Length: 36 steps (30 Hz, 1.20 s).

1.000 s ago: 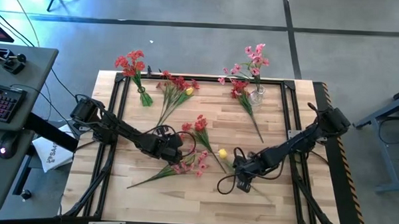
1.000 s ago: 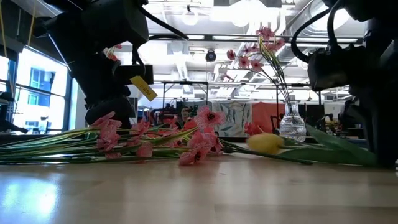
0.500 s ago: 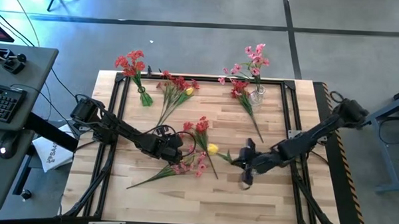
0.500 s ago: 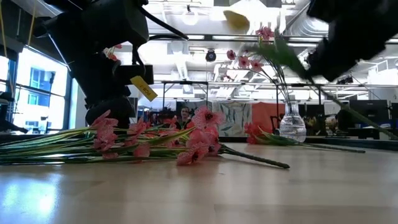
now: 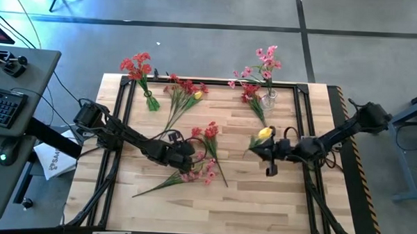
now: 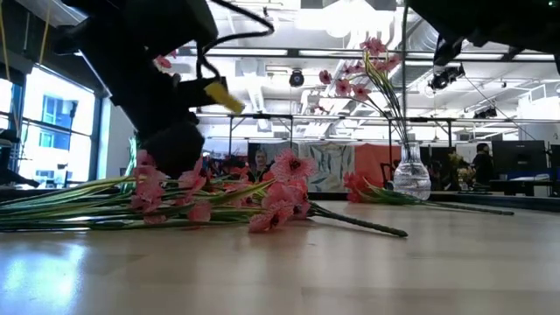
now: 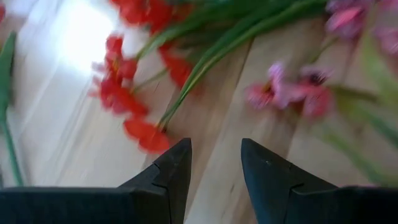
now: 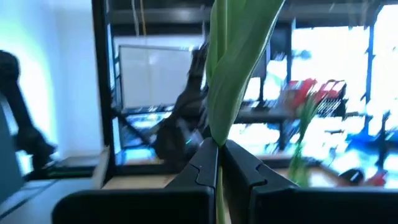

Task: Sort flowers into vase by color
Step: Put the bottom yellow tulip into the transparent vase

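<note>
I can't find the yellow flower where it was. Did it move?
Yes. The right pincer lifted the yellow flower off the table, closer to the glass vase.

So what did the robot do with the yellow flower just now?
The right gripper shut on the yellow flower, lifted it off the table and carried it toward the glass vase. The left gripper stayed open over the red and pink flowers in the middle of the table. The vase and most of the other flowers did not move.
</note>
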Motion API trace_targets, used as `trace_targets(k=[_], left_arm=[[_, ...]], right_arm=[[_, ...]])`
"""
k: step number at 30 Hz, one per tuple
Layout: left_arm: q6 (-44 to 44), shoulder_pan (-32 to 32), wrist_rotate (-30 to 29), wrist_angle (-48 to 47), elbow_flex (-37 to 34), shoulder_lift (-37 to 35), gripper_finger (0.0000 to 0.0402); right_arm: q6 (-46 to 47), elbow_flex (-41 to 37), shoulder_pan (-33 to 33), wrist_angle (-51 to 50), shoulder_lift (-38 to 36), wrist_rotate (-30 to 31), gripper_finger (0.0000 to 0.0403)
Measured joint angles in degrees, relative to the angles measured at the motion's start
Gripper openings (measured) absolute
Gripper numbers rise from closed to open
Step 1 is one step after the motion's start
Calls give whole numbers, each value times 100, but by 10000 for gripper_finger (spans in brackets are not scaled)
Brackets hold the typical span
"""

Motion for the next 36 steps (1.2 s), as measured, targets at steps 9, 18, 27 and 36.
trace_targets(k=[9, 18, 27, 36], left_arm=[[991, 277, -101, 739, 0, -1, 129], [1877, 1007, 41, 1657, 0, -1, 129], [2981, 1944, 55, 3313, 0, -2, 129], [3050, 2449, 51, 3696, 0, -2, 129]], right_arm=[[-521, 102, -542, 77, 0, -17, 3], [-1804, 102, -1076, 334, -589, 1476, 12], [-2914, 115, -2068, 868, -2081, 2184, 13], [-1562, 115, -3488, -771, -2216, 1793, 13]])
